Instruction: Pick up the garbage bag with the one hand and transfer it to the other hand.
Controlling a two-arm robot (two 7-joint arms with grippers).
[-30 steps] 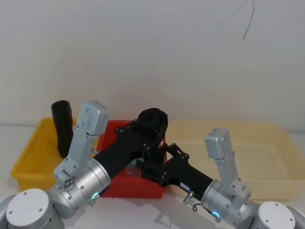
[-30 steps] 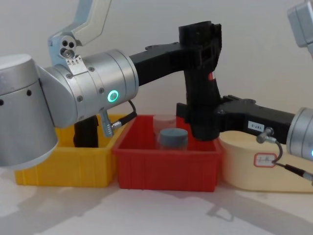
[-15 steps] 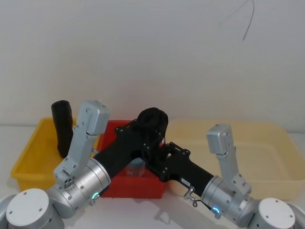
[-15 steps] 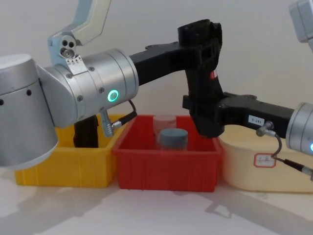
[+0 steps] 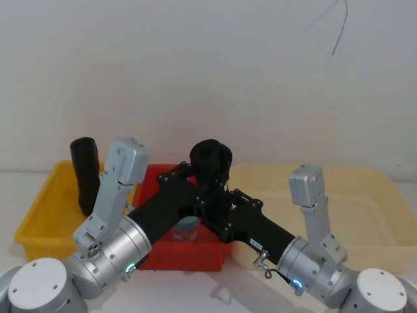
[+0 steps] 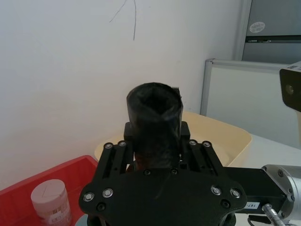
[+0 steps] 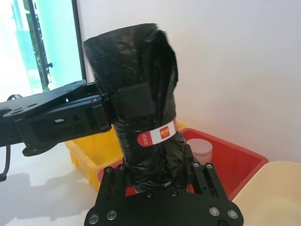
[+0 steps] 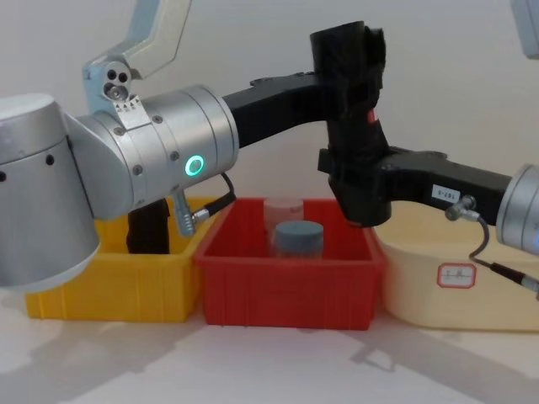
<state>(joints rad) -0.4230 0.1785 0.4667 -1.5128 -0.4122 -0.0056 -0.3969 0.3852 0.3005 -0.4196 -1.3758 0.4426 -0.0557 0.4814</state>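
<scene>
Handing over is the step I judge myself to be in. The garbage bag [image 8: 352, 135] stands upright in the air above the red bin [image 8: 286, 278], my left gripper [image 8: 344, 82] pinching its upper half and my right gripper [image 8: 362, 189] closed round the lower half. Next, my left fingers must let go, but only once the right hold is firm. Both forearms reach forward and meet in the middle.
</scene>
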